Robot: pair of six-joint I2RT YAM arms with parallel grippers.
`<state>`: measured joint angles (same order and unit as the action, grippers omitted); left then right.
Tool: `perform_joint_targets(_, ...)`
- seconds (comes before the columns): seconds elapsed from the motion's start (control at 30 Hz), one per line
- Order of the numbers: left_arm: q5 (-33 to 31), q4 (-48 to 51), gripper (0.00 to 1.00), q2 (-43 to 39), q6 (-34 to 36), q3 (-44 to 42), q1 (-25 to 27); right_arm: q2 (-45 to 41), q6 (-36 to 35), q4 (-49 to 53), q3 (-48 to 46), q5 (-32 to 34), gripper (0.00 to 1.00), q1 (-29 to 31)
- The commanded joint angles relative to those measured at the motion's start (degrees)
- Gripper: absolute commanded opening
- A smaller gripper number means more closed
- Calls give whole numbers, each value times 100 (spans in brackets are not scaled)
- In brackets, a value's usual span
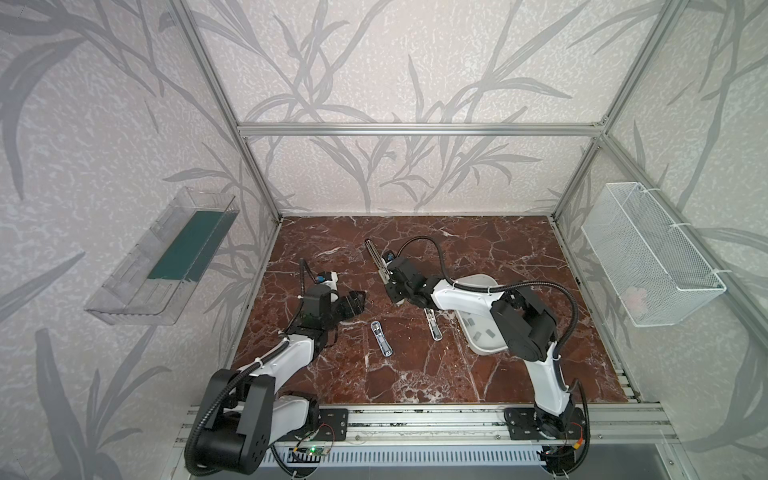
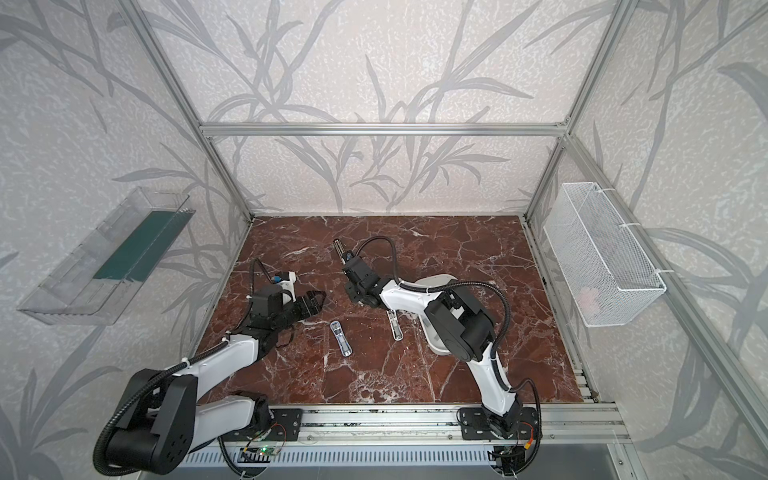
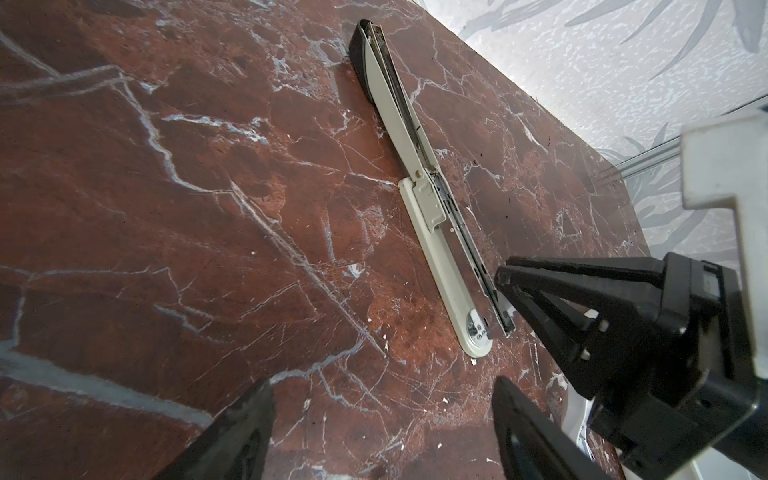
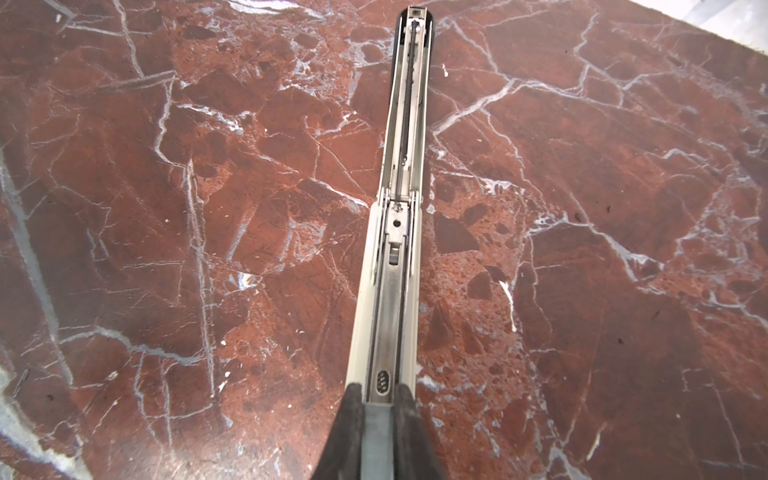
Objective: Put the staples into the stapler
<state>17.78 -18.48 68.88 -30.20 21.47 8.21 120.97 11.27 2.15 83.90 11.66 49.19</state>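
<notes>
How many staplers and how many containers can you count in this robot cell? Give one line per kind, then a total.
Long stapler, opened flat: 1
Small staplers, as far as can be told: 2
White tray: 1
Clear bin: 1
Wire basket: 1
Total: 6

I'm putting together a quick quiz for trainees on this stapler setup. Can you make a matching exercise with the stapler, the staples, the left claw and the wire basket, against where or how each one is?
Things:
1. stapler
2. staples
3. left claw
4. wire basket

States:
A. hung up off the table
B. open, holding nothing
C. unfolded flat on the table
D. lying in the white tray

Pairs: 1-C, 2-D, 3-B, 4-A
</notes>
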Motion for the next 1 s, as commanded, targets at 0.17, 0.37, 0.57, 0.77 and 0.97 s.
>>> perform_joint_targets(0.17,-90,-44,82,-68,14,25,27,171,-37,39,109,115,10,14)
perform_joint_targets(0.37,-91,-42,82,-68,15,24,25,180,-9,41,117,91,9,21)
perform_joint_targets(0.57,-94,-50,82,-72,19,15,30,187,17,54,117,91,10,19)
perform_joint_targets(0.77,-91,-52,82,-83,14,15,25,191,39,73,116,86,9,21)
perform_joint_targets(0.97,-97,-57,82,-93,10,6,28,183,82,92,83,82,9,21)
